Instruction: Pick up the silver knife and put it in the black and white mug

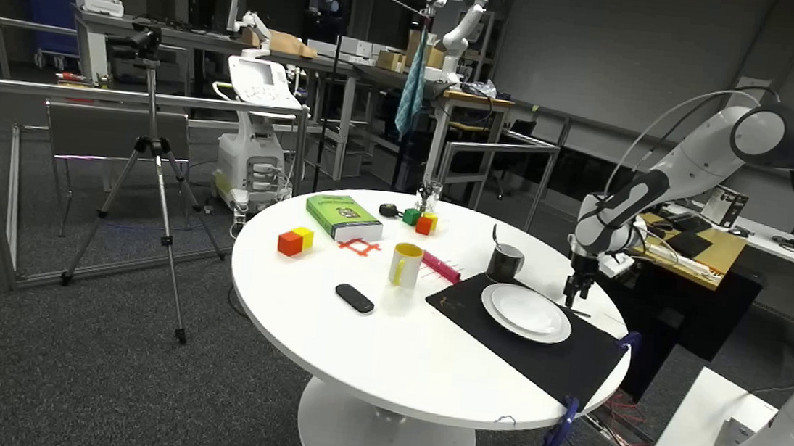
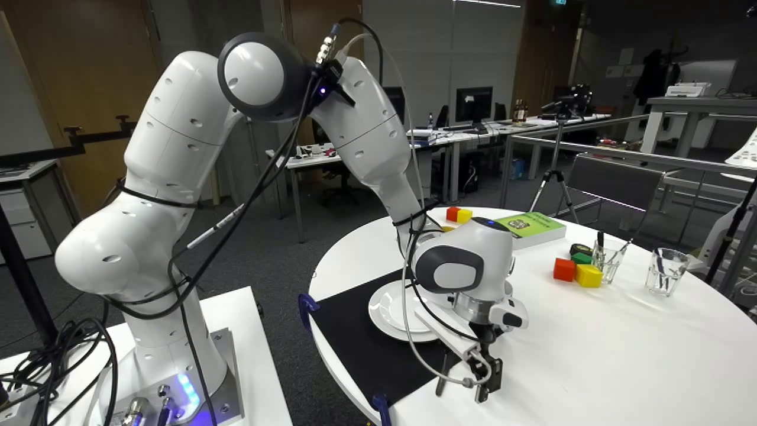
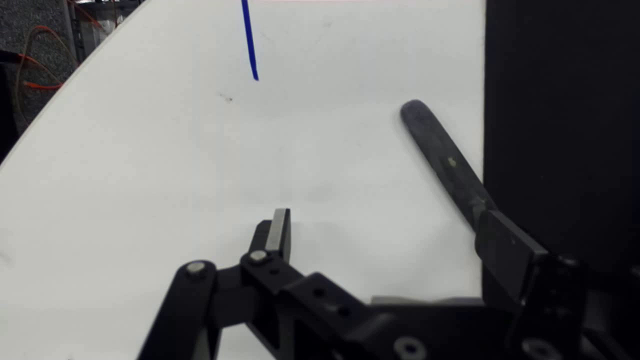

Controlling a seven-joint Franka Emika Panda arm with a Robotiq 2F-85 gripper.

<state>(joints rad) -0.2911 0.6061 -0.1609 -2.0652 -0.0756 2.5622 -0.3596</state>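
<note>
Poised over the tabletop (image 1: 303,290) with tool (image 3: 384,215) spread: yet to grip the knife (image 3: 446,161), let alone drop it into the dark mug (image 1: 503,265)!

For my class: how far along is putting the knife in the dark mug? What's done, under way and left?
Done: the open black pincer is near the slender grey metal knife, one jaw overlapping it in the wrist view.
Under way: apparently lining up; nothing is gripped.
Left: grip the knife, lift it off the round white table, and put it in the dark cylindrical mug.
</note>
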